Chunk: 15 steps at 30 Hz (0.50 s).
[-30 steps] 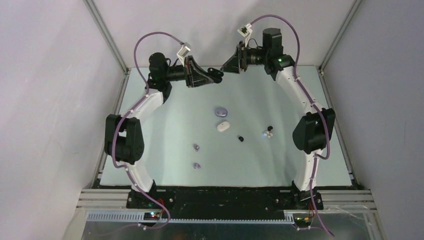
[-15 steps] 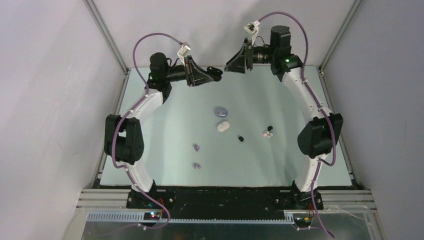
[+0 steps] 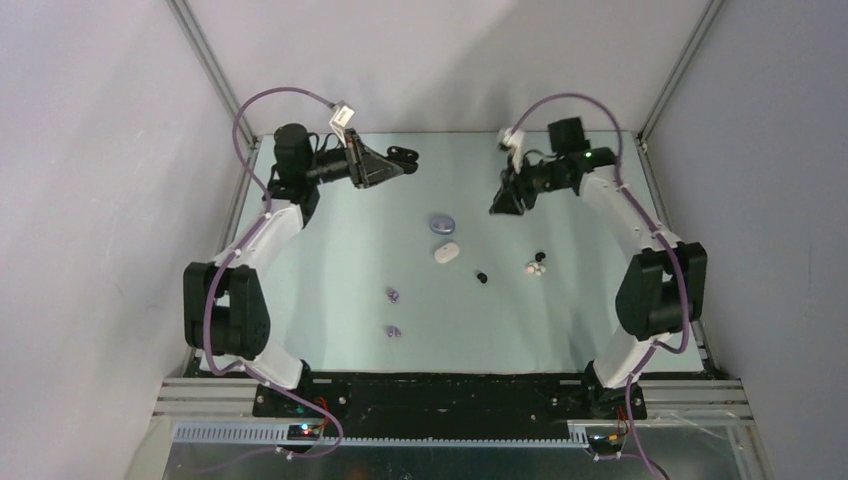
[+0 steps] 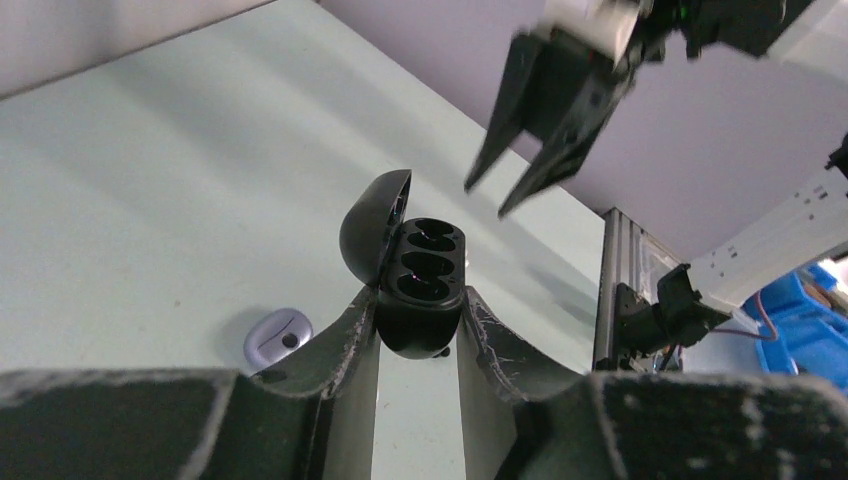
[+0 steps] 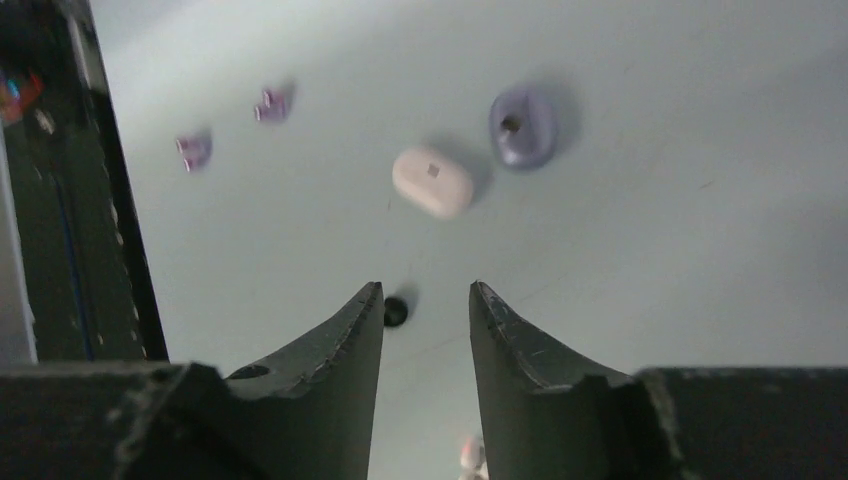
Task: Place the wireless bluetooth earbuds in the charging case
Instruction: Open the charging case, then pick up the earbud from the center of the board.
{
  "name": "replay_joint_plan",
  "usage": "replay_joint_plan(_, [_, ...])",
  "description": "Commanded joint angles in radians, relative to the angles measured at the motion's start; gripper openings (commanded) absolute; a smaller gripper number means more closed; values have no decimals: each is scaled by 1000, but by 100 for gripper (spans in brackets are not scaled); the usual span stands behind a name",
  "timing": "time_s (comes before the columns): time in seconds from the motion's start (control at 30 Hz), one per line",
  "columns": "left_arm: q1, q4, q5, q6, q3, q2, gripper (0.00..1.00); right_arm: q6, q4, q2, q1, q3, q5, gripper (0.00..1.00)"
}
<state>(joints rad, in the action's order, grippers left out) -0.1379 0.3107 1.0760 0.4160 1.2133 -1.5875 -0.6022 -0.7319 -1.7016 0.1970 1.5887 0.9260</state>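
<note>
**My left claw grips the black charging case; my right claw is empty.**
The case is held raised over the far left part of the tabletop, with its lid hinged open and its sockets exposed. My right claw hangs over the far right part, fingers moderately parted with nothing between them. All earbuds lie on the tabletop. Two lavender earbuds sit left of centre toward the near edge, and one black earbud sits near centre. The white-pink earbuds, too small to count, sit just beside a second black earbud, right of centre. A lavender case and a white case lie mid-tabletop, toward the far edge.
</note>
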Motion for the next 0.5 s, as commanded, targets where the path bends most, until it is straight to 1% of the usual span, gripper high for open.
replay_joint_plan(0.0, [20,26,-65,43,-52,80,0,-264,-142,-37,92,-67,-206,37])
replay_joint_plan(0.07, [23,4,-79,30,-69,101,0,-187,-129,-70,122,-98,-270,35])
replay_joint_plan(0.17, [26,-31,-91,3,-93,120,0,37,-60,-103,161,-141,-351,31])
replay_joint_plan(0.23, [29,-44,-107,-2,-108,133,0,125,-19,-100,182,-197,-396,30])
replay_joint_plan(0.33, [33,-37,-113,6,-135,150,0,195,4,-100,207,-264,-443,28])
replay_joint_plan(0.47, [36,7,-118,57,-173,162,0,242,16,-113,228,-296,-473,24])
